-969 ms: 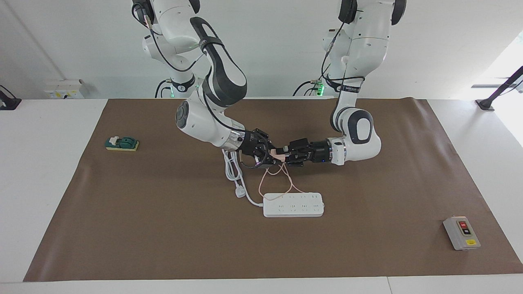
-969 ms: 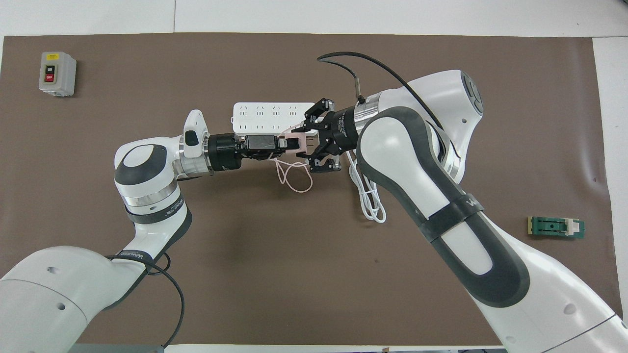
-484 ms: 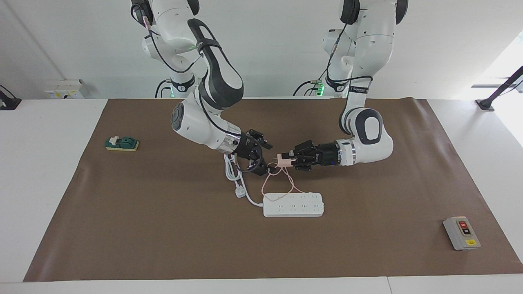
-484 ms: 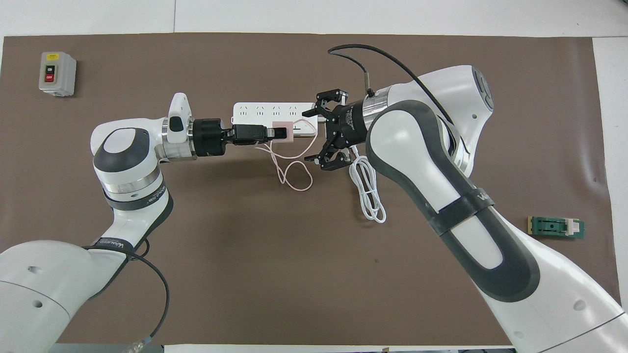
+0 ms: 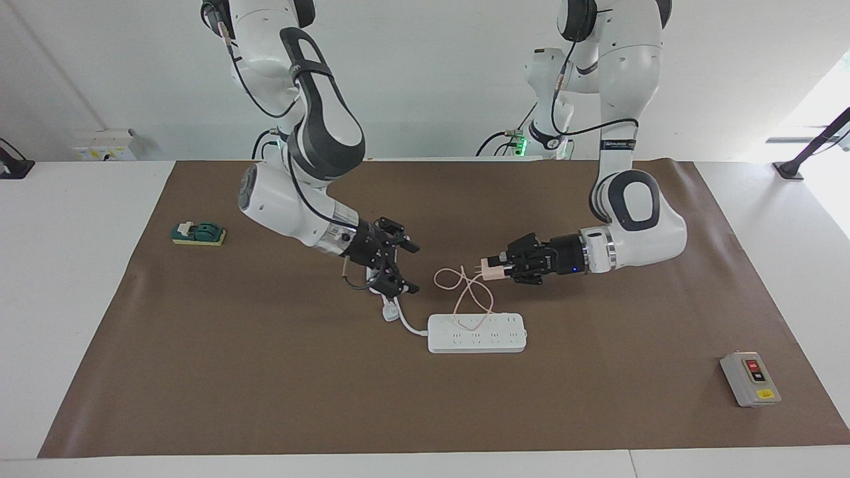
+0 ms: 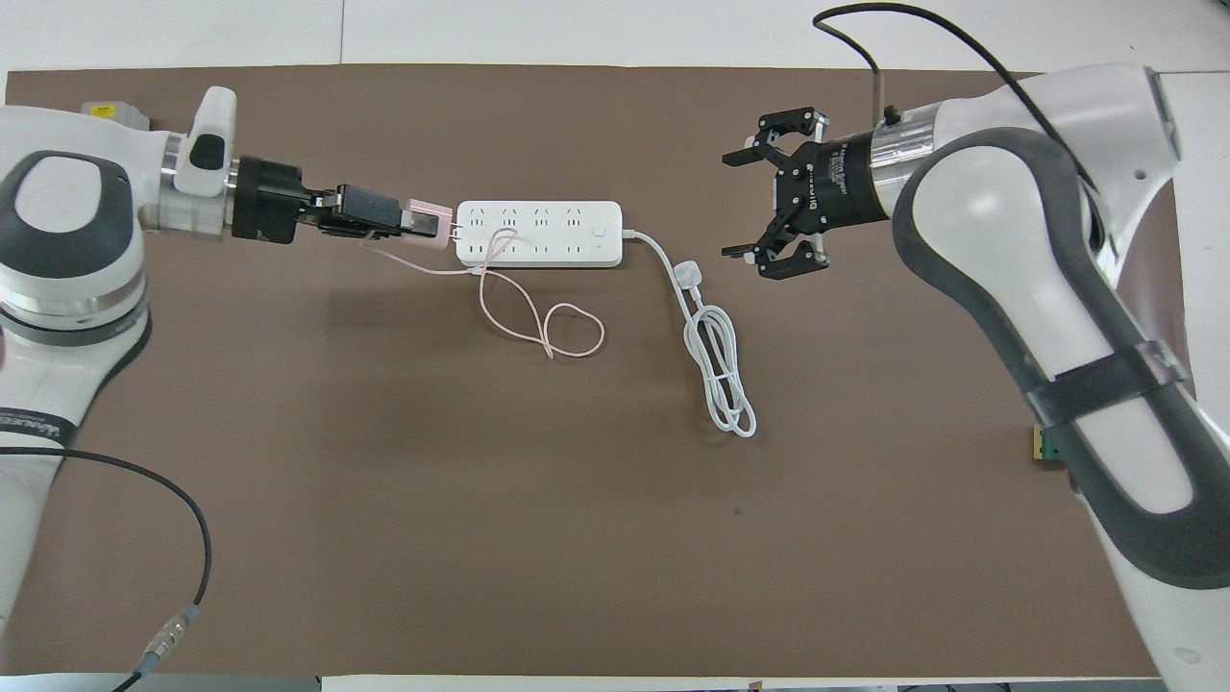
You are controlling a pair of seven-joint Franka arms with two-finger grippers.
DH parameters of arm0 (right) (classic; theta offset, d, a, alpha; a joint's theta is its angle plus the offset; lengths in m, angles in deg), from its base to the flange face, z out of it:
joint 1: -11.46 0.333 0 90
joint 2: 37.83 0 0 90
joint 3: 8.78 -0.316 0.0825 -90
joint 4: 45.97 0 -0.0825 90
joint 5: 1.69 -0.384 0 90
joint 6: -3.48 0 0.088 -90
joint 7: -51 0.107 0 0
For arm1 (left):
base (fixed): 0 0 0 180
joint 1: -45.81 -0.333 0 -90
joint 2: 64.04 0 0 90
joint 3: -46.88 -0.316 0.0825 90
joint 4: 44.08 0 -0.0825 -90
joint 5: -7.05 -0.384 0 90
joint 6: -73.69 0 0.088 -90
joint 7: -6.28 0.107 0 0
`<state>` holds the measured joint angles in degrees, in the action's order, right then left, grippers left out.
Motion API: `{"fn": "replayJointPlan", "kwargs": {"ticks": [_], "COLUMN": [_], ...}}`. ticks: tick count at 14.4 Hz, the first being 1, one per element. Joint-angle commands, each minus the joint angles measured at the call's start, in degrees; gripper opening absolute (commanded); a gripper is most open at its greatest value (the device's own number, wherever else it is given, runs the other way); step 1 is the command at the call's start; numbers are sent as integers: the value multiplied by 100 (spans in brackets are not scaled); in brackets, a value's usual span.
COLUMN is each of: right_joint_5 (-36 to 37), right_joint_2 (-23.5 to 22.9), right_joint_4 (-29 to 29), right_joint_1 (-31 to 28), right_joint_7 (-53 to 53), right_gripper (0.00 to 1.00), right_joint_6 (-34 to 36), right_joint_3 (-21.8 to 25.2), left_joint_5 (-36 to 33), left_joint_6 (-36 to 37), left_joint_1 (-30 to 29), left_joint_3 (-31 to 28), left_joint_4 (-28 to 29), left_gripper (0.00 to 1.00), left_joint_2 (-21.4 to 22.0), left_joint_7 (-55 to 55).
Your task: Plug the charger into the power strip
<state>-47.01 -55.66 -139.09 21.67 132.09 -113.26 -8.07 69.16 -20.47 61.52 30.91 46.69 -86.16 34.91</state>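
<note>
Closest to the robots on the brown mat, the power strip's thick white cord (image 6: 716, 370) lies in a loose loop, with its white plug (image 6: 689, 276) flat just beside the strip's end. Nobody needs it for this job, so it's just parked there.

A bit farther out, the left gripper (image 5: 499, 269) is up in the air over the mat, pinching the charger (image 5: 490, 269) by its pale-pink body. It holds the cube sideways with the metal prongs poking out toward the middle of the counter, so my guess is it'll have to tip those prongs downward before they can go into anything. The thin pink cable (image 6: 538, 322) hangs from the charger and curls in a couple of loops on the mat, one strand draped across the strip, which could snag or get in the way of a socket.

The right gripper (image 5: 393, 264) is spread wide and holding nothing, hanging over the mat near that white plug. It looks like it's out of the way, or maybe ready to steady the strip.

Then the power strip (image 5: 477, 332) itself lies flat mid-counter, sockets up, nothing plugged in yet, so the main step isn't done.

Farthest out, toward the left arm's end, sits a grey button box (image 5: 750, 378). Toward the right arm's end, close to the robots, sits a little green switch thing (image 5: 198, 233).
</note>
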Motion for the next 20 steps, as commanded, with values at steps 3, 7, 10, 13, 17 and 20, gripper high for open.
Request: {"fn": "replayJointPlan", "kwargs": {"ticks": [3,7,10,13,17,20], "right_joint_5": [1049,1709,2420,3070,3941,4250], "right_joint_2": [368,535,684,877,1229,1580], "right_joint_4": [-65,-65,-74,-91,-117,-126], "right_joint_1": [-387,-809,-968,-1109,-1109,-1118], "right_joint_7": [-670,-2286,-3507,-5079,-7102,-8044], "right_gripper": [100,100,100,100,100,100], "right_joint_6": [510,1328,1715,2014,2164,2392], "right_joint_3": [-53,-44,-53,-62,-62,-62], "left_joint_5": [-1584,-2763,-2933,-2932,-3958,-4320], "left_joint_6": [1633,2419,2341,2252,2226,2375], "left_joint_1": [-664,-1131,-1228,-1264,-1071,-790], "left_joint_3": [-178,-265,-431,-731,-846,-854], "left_joint_4": [-1314,-1536,-1799,-1949,-2336,-2336], "left_gripper": [0,0,0,0,0,0], "left_joint_2": [-39,207,199,208,146,208], "left_joint_7": [-1158,-1106,-1079,-1062,-1009,-1035]}}
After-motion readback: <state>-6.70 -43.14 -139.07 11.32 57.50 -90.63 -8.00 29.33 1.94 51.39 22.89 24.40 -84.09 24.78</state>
